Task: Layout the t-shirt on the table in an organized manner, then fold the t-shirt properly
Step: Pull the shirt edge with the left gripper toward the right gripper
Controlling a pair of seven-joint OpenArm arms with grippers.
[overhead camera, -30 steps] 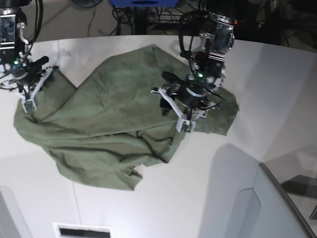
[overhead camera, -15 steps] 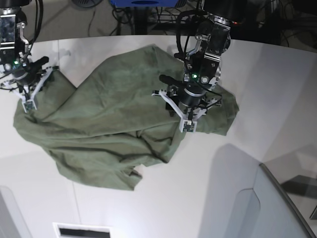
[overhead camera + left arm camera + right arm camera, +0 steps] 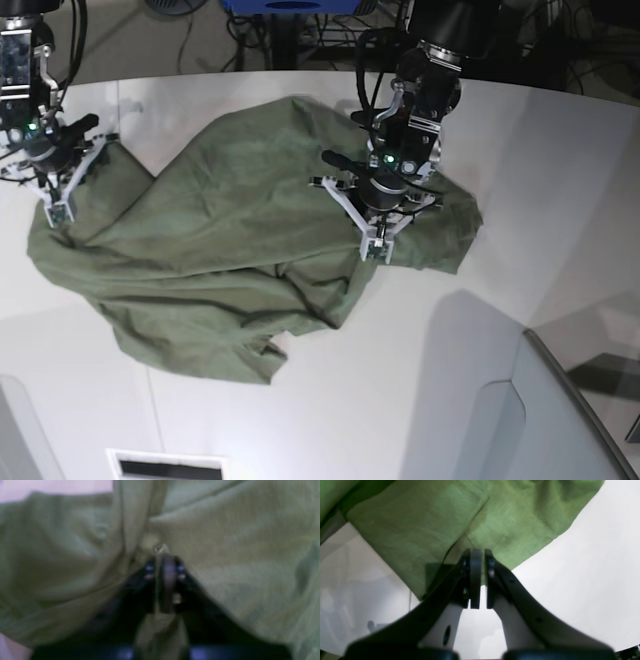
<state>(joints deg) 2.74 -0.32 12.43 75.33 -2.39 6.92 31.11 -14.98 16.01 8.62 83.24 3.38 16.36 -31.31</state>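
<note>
Since a second ago the left gripper (image 3: 373, 250) has gone from spread fingers to pinched together on the t-shirt (image 3: 230, 240), and has moved down a bit; the right gripper (image 3: 57, 208) sits where it was, and the shirt's outline barely differs.

Near edge first: bare white table (image 3: 330, 420) runs along 6 o'clock, with a grey angled panel (image 3: 560, 420) at 4 o'clock. Shirt lies crumpled across the middle of the table, a rumpled lobe hanging toward 7 o'clock and a flatter flap toward 3 o'clock.

Left gripper is on that 3 o'clock part — in the left wrist view its jaws are pressed together with a small peak of green fabric (image 3: 160, 548) caught between the tips, cloth tenting up on both sides. View is blurry, but the pinch reads clearly.

Right gripper at 9 o'clock — right wrist view shows its fingers (image 3: 475, 577) closed tight, a corner of the shirt edge between them and cloth fanning out beyond toward 12 o'clock, white table below.

Farther back, at 12 o'clock, the table's curved edge, then cables (image 3: 250, 45) on the floor.
</note>
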